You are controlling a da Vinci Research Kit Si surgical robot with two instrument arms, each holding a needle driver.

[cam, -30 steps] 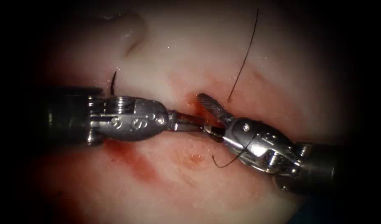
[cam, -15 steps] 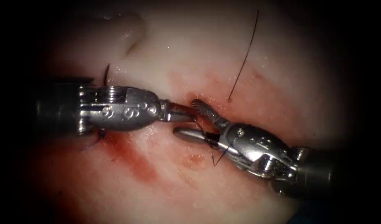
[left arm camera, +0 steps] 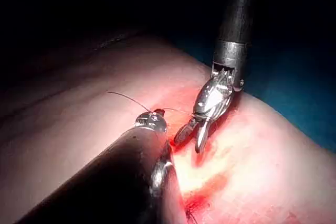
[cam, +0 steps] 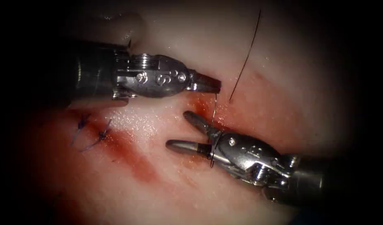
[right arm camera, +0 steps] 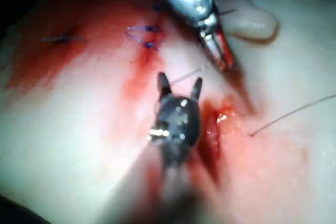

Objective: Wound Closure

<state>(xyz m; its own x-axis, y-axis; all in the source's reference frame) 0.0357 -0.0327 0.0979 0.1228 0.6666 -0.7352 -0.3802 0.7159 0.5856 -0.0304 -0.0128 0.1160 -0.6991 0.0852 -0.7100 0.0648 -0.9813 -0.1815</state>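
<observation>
Where left tool [cam: 214, 85] grips it, thread [cam: 214, 109] thin, dark, taut

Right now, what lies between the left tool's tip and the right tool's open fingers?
In the endoscope view, a short run of thread held by the left tool crosses red-stained tissue down past the right tool.

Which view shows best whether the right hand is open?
The endoscope view: the right hand has its jaws spread wide, around the thread held by the left hand. Both wrist views show them apart too.
</observation>
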